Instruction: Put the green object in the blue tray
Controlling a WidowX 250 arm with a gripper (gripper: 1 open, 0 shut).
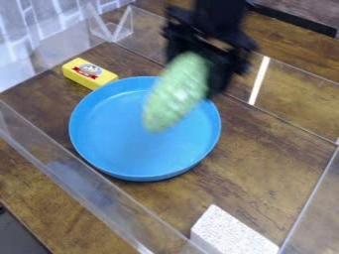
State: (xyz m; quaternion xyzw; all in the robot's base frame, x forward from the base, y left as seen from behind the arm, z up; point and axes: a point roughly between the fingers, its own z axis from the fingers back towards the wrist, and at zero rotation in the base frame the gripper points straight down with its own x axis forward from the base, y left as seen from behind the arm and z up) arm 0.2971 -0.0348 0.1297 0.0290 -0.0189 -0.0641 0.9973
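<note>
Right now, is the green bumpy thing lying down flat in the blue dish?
No, the green object hangs in the gripper above the blue tray, not resting on it.

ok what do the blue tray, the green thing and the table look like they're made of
The blue tray looks like moulded plastic: even bright colour, smooth with a slight sheen. The green object, hanging from the tool, seems to be bumpy plastic or rubber; blur leaves that open. The table looks like dark wood or wood-look laminate, glossy, with visible grain and a bright reflected streak.

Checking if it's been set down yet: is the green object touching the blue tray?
Cannot tell. In the camera view the green object, held by the tool, is blurred and overlaps the blue tray; no contact or gap shows plainly.
</note>
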